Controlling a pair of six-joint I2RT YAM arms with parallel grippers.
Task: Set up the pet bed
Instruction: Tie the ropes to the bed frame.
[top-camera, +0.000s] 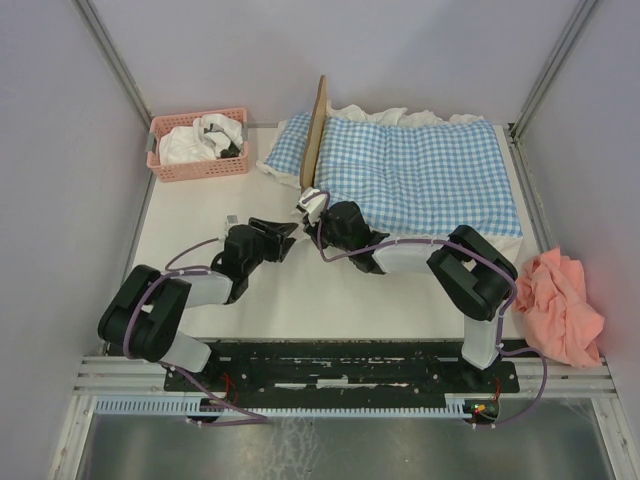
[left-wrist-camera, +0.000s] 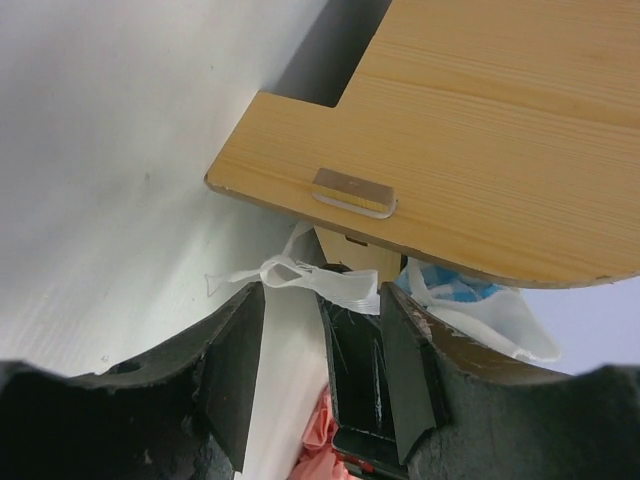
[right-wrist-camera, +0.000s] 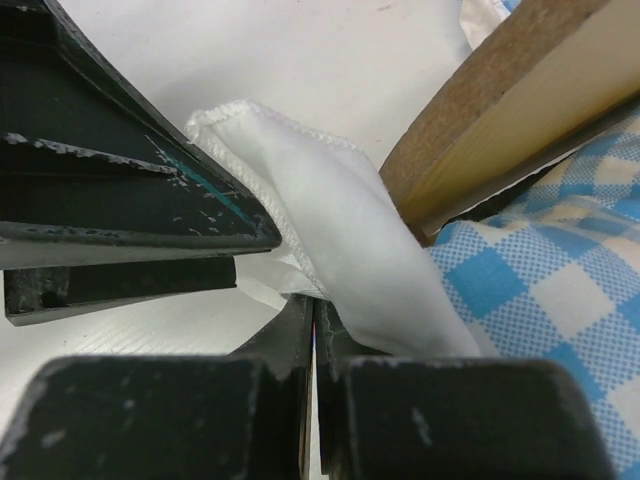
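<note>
The pet bed (top-camera: 314, 135) shows mostly as its light-wood headboard, a thin board standing on edge and leaning slightly in the top view. In the left wrist view the headboard is a smooth, pale-grained panel with a stepped cut-out and a small clear pad stuck to its face. The rest of the frame lies hidden under the blue-white gingham bedding (top-camera: 425, 175), which has a white ruffled border.

The right end effector (right-wrist-camera: 313, 322) has its fingers pressed together on that white ruffle, right beside the near corner of the headboard. The left end effector (top-camera: 287, 233) is partly open with nothing between its fingers. Its tips are just beside the right one and the loose end of the ruffle, apart from the wood.

The bed sits on the far half of the table (top-camera: 300, 300). Its long axis runs left to right, headboard at the left end, nearest the pink basket (top-camera: 166, 165) of white and grey cloth. A peach cloth (top-camera: 560, 305) lies bunched at the table's right edge
</note>
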